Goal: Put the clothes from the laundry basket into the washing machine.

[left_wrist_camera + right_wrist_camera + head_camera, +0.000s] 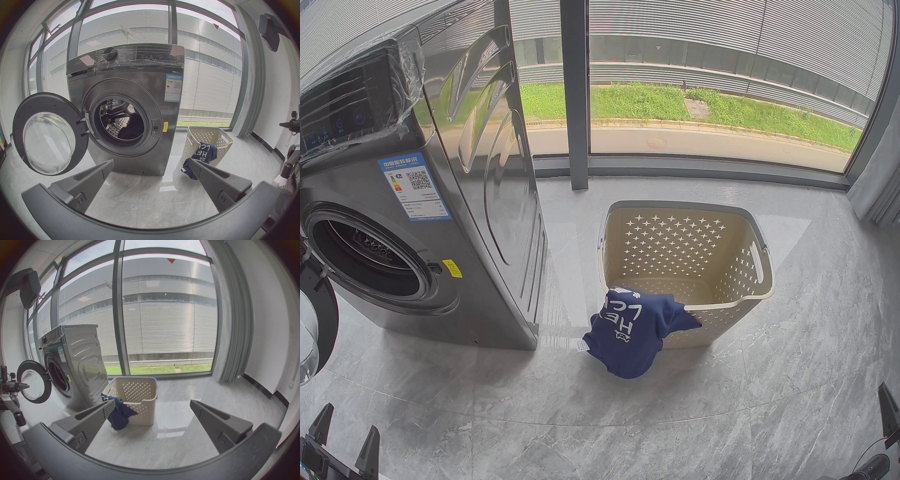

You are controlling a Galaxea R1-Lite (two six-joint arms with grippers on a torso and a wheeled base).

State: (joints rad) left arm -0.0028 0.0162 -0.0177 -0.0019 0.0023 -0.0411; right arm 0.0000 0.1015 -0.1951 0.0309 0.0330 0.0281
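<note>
We find one dark navy cloth T-shirt with white lettering (pixel 631 331) draped over the near edge of the cream perforated plastic laundry basket (pixel 687 205), at the corner nearest the machine. Most of it hangs outside, and its lowest folds appear to reach the grey marbled tile floor (pixel 550 406). We judge it light, limp and unbreakable, but likely to trail and catch on the rim. We would therefore pinch the bunched fabric on top of that edge. The grey front-loading washing machine (pixel 475 187) stands just beside the basket, its round glass door (pixel 50 137) swung open. Our left gripper (pixel 150 163) and right gripper (pixel 152 404) are both spread wide and empty, well back from the basket.
</note>
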